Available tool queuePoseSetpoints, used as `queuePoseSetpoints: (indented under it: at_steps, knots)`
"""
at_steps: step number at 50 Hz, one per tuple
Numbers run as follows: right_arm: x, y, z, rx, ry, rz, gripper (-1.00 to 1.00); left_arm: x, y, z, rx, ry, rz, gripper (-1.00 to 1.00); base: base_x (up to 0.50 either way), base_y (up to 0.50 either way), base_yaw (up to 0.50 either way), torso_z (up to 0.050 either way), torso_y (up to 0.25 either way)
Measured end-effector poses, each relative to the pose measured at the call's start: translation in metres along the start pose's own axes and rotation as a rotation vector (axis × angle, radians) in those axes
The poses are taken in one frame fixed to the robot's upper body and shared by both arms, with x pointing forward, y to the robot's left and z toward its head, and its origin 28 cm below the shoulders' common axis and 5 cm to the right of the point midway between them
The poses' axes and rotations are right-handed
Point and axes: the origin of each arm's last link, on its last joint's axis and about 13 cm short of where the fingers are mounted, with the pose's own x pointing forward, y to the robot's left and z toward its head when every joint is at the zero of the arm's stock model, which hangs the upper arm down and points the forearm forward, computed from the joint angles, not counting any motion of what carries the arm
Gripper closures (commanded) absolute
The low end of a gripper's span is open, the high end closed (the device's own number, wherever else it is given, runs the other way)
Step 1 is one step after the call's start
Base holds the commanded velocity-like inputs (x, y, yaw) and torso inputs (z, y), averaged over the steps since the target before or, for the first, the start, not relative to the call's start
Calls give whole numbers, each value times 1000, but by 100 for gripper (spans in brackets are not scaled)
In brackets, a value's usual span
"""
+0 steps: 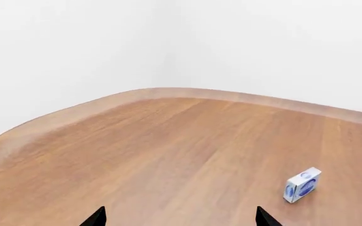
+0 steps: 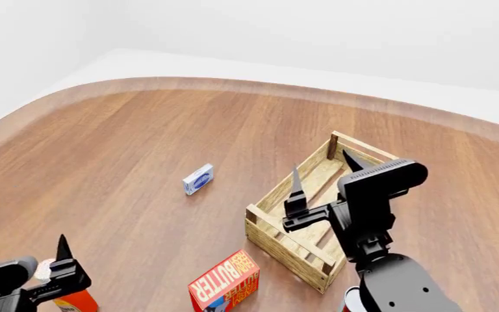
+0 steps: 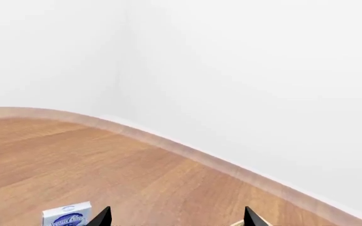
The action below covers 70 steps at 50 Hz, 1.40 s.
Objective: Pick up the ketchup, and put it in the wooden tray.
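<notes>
In the head view the ketchup (image 2: 78, 301) stands at the bottom left, an orange-red bottle whose white cap peeks out behind my left arm. My left gripper (image 2: 24, 255) hovers just over it, open and empty; the left wrist view shows only bare table between its tips (image 1: 181, 219). The wooden tray (image 2: 288, 250) sits at centre right, pale and slatted. Over its middle hangs my right gripper (image 2: 323, 170), open with nothing held. The right wrist view also shows the right gripper (image 3: 176, 219) with its tips wide apart.
A red-orange butter box (image 2: 225, 283) lies in front of the tray. A small blue-white box (image 2: 197, 179) (image 1: 302, 185) (image 3: 68, 216) lies left of the tray. A red item (image 2: 350, 299) shows behind my right arm. The table's curved edge meets white walls.
</notes>
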Motion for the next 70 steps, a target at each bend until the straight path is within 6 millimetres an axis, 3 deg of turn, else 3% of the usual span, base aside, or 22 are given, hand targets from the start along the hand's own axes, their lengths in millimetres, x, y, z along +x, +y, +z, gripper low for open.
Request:
queuePoseSetpoints:
  at_steps: [42, 68, 69, 70]
  knots:
    - [-3, 2, -2, -1, 10, -6, -100, 12, 0, -40, -13, 126, 1, -100, 0, 0, 0, 0, 0]
    - [-4, 2, -1, -11, 18, -23, -100, 33, 0, -66, -9, 303, 34, -100, 0, 0, 0, 0, 0]
    - [-4, 2, -1, -11, 18, -24, -100, 34, 0, -68, -7, 313, 37, 100, 0, 0, 0, 0, 0]
    - [-4, 2, -1, -12, 18, -25, -100, 35, 0, -69, -6, 323, 40, 100, 0, 0, 0, 0, 0]
